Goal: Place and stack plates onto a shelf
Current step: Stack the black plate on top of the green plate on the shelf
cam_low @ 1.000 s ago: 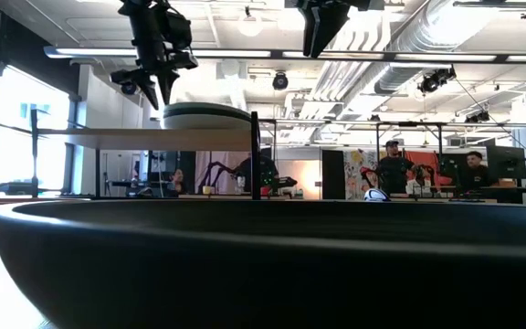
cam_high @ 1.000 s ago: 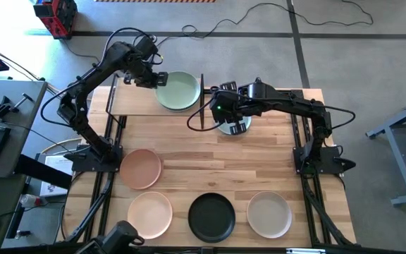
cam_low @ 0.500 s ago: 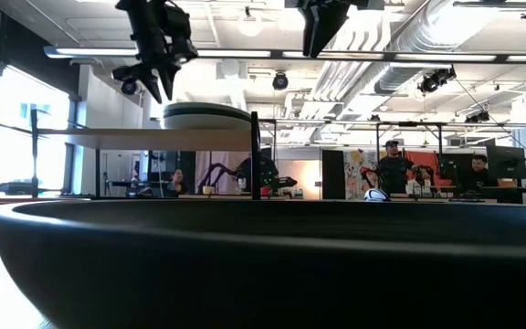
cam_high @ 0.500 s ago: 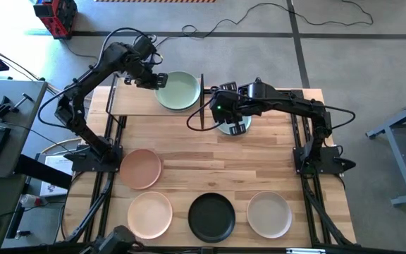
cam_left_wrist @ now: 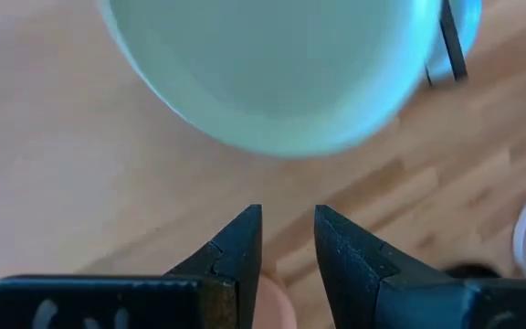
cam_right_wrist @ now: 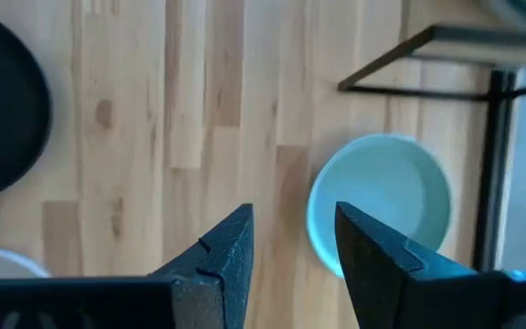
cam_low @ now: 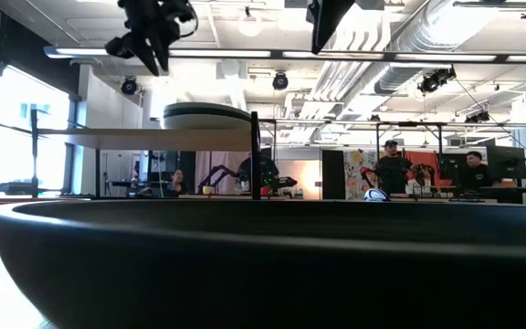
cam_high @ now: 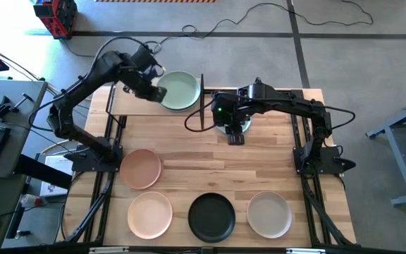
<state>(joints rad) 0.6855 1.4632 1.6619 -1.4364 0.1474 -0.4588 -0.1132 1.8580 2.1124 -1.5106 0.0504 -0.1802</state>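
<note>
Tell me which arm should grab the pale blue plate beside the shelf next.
Right: its open claw hangs over the pale blue plate. The left claw, also open, is up at the shelf beside the green plate.

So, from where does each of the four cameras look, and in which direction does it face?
High view: above the table, facing straight down; both arms, the shelf, the pale green plate on it.
Low view: at tabletop height, facing level into the room; the black plate fills the foreground, both arms hang from above.
Left wrist view: above the shelf, facing down; the left gripper, open, empty.
Right wrist view: above the tabletop, facing down; the right gripper, open, over the pale blue plate.
Shared: high, low and left wrist views show the green plate.
</note>
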